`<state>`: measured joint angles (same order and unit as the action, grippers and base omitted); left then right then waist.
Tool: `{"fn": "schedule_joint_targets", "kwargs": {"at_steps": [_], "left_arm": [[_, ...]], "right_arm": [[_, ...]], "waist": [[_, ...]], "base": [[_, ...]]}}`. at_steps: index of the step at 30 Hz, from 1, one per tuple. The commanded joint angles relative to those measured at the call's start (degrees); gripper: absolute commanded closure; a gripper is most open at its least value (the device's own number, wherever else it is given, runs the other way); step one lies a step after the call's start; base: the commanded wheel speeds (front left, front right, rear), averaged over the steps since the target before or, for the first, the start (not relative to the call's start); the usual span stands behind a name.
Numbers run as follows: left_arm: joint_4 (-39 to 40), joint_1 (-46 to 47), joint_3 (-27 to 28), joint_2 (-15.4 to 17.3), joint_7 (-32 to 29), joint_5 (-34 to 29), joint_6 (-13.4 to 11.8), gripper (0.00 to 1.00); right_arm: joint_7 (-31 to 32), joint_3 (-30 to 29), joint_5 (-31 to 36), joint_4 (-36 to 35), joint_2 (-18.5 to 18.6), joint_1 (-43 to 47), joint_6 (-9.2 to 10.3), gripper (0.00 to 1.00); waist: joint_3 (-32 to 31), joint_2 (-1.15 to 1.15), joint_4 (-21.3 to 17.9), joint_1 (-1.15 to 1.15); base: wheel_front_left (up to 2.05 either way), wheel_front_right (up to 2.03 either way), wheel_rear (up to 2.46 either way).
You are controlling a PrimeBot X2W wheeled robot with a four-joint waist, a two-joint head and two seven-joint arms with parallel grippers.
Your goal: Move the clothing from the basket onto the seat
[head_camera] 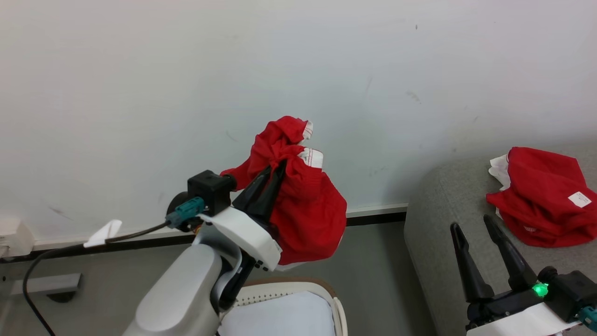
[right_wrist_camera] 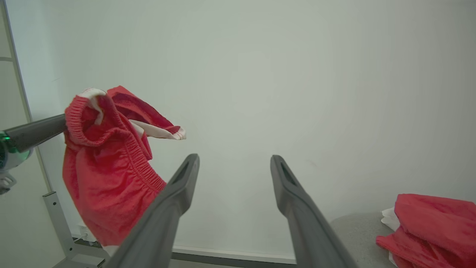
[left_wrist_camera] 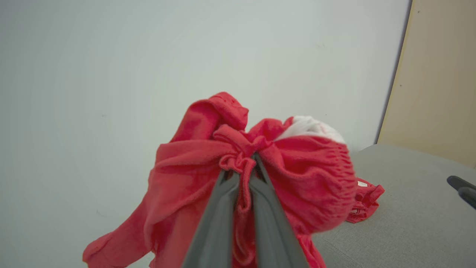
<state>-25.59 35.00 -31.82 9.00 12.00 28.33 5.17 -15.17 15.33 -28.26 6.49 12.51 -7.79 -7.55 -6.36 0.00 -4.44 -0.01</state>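
Left gripper (head_camera: 277, 166) clamps red clothing (head_camera: 308, 214) before white wall (head_camera: 140, 93); grey seat (head_camera: 438, 224) right.

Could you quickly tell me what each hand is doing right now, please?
Left hand: closed on a red garment, held up above the basket.
Right hand: open, holding nothing.

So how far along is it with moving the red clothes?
One red garment already lies on the grey sofa. A second garment hangs pinched in the left gripper above the basket, yet to be carried across. The right gripper is open and empty. The basket's visible part shows white liner.
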Motion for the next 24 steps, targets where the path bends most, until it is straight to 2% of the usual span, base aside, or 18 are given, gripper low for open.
{"fn": "schedule_joint_targets", "kwargs": {"at_steps": [1,8,16,24], "left_arm": [[0.9,-0.8,0.1,0.4,-0.3,0.3,-0.3,1.0],[2.9,-1.0,-0.5,0.3,-1.2,0.4,-0.9,1.0],[3.3,-1.6,-3.4,-1.5,-1.1,-0.6,-0.5,1.0],[4.9,-2.0,-7.5,-3.0,-1.2,-0.8,0.7,1.0]], "right_arm": [[0.1,0.8,-0.5,-0.5,0.5,0.4,0.13,0.0],[0.1,6.8,-1.1,-0.7,3.3,-2.8,0.13,0.0],[0.8,20.5,-5.8,4.3,8.6,-11.6,0.13,0.0],[1.6,32.0,-13.4,9.3,11.7,-19.9,0.13,0.0]], "waist": [[0.0,0.0,0.1,0.01],[0.7,0.0,0.5,0.01],[0.8,0.0,2.7,0.01],[0.6,0.0,6.1,0.01]], "base": [[0.0,0.0,0.0],[0.0,0.0,0.0],[0.0,0.0,0.0],[0.0,0.0,0.0]]}}
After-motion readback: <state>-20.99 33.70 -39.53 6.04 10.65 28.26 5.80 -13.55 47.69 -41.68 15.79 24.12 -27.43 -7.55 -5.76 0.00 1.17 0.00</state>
